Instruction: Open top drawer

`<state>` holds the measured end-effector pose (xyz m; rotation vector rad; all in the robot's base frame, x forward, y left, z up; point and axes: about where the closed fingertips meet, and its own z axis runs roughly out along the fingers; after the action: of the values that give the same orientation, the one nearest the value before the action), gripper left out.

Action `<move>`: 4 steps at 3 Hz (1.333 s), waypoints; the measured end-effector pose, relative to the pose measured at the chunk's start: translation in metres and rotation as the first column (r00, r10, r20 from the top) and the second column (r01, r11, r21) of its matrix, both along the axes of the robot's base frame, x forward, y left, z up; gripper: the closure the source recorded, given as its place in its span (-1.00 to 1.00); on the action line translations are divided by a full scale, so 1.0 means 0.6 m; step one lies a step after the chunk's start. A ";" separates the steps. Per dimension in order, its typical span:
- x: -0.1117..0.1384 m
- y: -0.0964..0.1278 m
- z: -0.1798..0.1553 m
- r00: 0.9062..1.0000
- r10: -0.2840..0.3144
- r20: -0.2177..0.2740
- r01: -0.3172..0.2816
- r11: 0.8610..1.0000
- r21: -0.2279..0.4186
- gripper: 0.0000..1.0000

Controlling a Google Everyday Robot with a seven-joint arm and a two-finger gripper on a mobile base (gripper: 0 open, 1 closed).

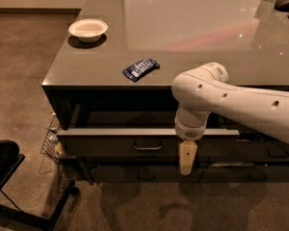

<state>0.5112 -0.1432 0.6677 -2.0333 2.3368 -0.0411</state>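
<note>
Hand (188, 159) hung before the part-open top drawer (111, 146), right of its loop handle (147, 147), perhaps touching; grip unreadable; floor (144, 208) stretched in front.

No text, label, brand, number or sign can be read. The blue packet (141, 69) on the countertop (192, 57) bears pale markings, too small to make out. The gripper (187, 166) hangs in front of the top drawer (111, 146), just right of its handle (147, 147); nothing legible stands on either.
</note>
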 end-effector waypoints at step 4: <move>-0.039 0.010 -0.047 0.990 -0.051 -0.134 0.053 0.999 0.011 0.26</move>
<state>0.4879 -0.1375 0.6392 -2.0278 2.4599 0.1142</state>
